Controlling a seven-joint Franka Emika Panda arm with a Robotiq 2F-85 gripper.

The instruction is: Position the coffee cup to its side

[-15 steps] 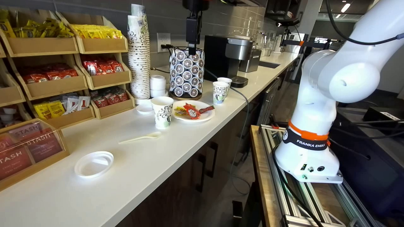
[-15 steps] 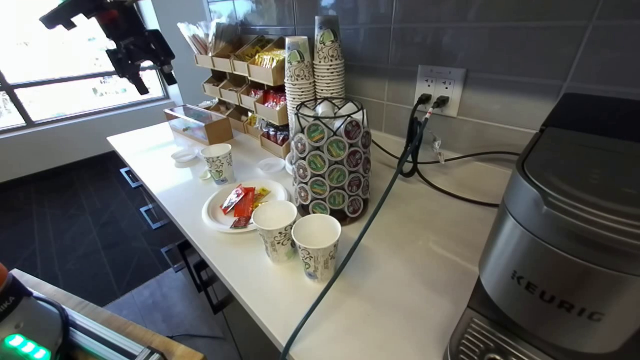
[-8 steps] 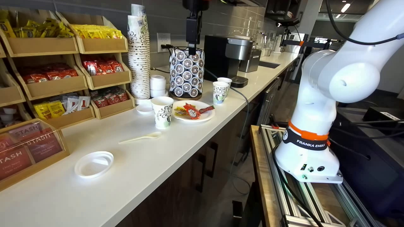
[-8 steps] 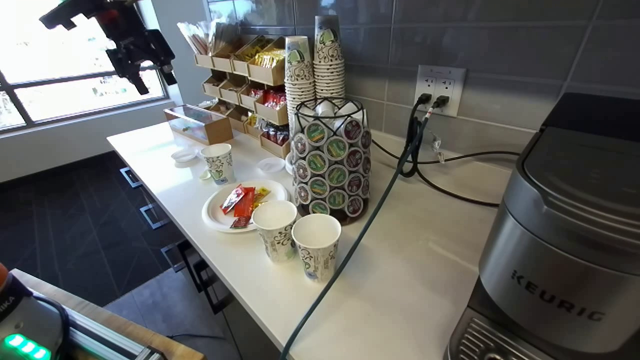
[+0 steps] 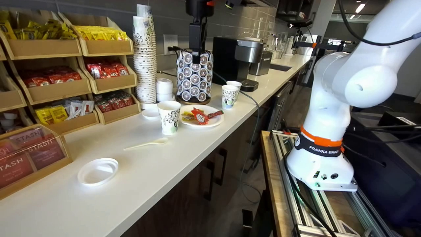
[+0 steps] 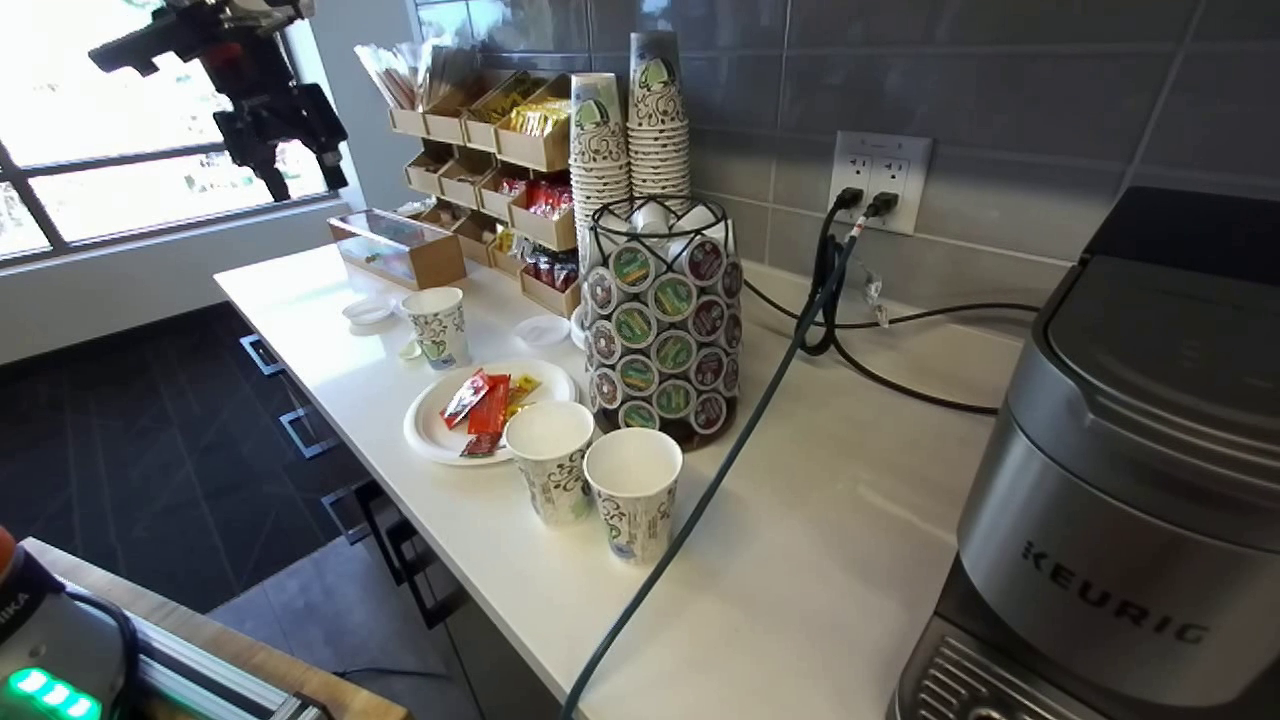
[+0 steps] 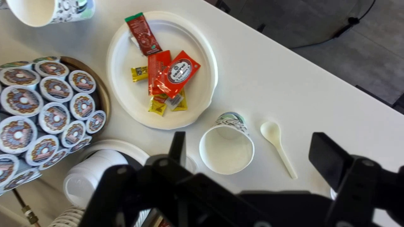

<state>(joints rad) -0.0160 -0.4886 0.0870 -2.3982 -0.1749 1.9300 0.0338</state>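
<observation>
Claw (image 6: 306, 178) is spread wide and hangs well above the worktop (image 5: 158, 171). Coffee cup (image 7: 226, 151) stands upright, mouth up, on the worktop; in the wrist view it shows between the fingers (image 7: 178, 145), nearer the picture-left one. Tight on two sides: plate (image 7: 203, 85) with red and yellow packets (image 7: 178, 74) just beside it, spoon (image 7: 279, 147) lying just beside it the other way, small gaps to both. Round lid (image 5: 151, 114) near too, on the wall side. Bulky neighbour is the pod carousel (image 5: 194, 80) (claw overlaps it in an exterior view, but the wrist view has it off to the side). Cup stacks (image 5: 144, 65) stand near the wall. Past the plate, toward the coffee maker (image 6: 1090, 470): two more printed cups (image 6: 637, 520), both upright, can't tell if they touch each other. Cable (image 6: 720, 474) runs just beside them. Opposite way, beyond the spoon, another lid (image 5: 98, 171) lies flat near the tea box (image 5: 34, 156).
</observation>
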